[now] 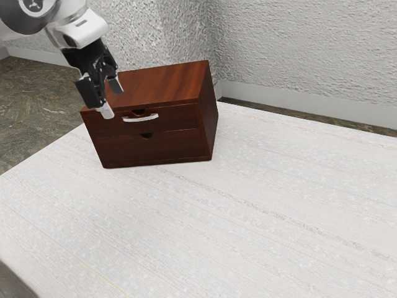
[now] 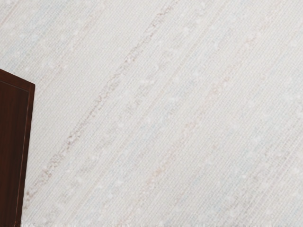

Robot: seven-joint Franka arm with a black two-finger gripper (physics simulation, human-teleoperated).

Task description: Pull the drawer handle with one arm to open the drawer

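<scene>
**Exterior view**
- Cabinet (image 1: pixel 162 87): dark reddish wood, two drawers, standing on the worktop (image 1: pixel 260 217) near its far edge and close to the textured wall (image 1: pixel 298 43).
- Upper drawer (image 1: pixel 180 117): top half of the cabinet's front. It looks flush with the carcass, so I judge it not yet opened.
- Handle (image 1: pixel 140 117): pale metal bar on the upper drawer's front, set at about the middle of the front's width. Its long axis runs level across the front.
- Lower drawer (image 1: pixel 155 146): under the upper one, showing a small dark notch at its top edge and no bar that I can make out.
- Gripper (image 1: pixel 111 99): black, fingers spread and holding nothing. It hangs at the cabinet's upper front corner on the arm's side, one pale fingertip at the level of the upper drawer's front.
- Governing relation: the handle lies just beside the gripper, toward the cabinet's middle and slightly lower. The fingers would need to straddle the bar across its length.

**Wrist view**
- Cabinet (image 2: pixel 13 156): one dark wooden corner.
- Worktop (image 2: pixel 180 113): pale, grained surface beneath the hand.
</scene>
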